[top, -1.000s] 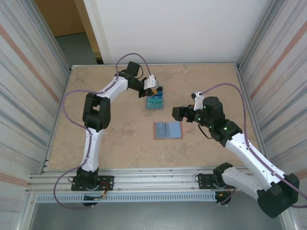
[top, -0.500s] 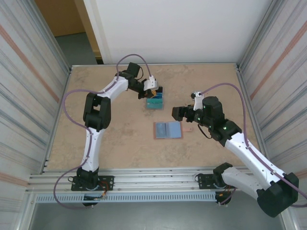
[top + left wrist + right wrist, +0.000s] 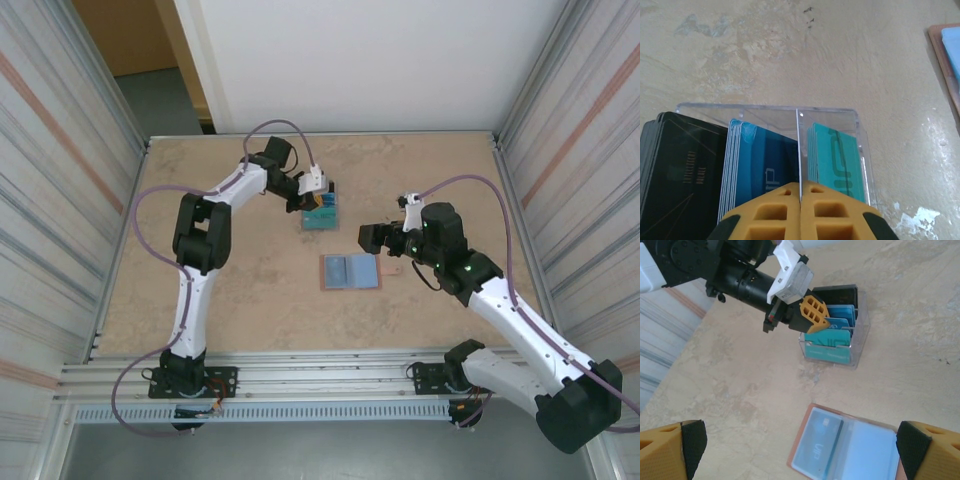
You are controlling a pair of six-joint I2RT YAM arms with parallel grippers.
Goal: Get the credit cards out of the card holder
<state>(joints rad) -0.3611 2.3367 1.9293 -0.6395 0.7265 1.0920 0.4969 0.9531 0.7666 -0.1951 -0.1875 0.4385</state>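
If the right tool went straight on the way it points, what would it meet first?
Probably the open card holder, which lies between the spread fingers of the right tool in its wrist view. The clear card tray sits farther off. Depth is unclear.

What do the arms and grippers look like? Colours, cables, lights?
The left arm and right arm have white shells, black joints and a mauve cable to each wrist; green lights on the right one. The left gripper and right gripper carry yellow-orange cut-out fingers, black pads on the right's.
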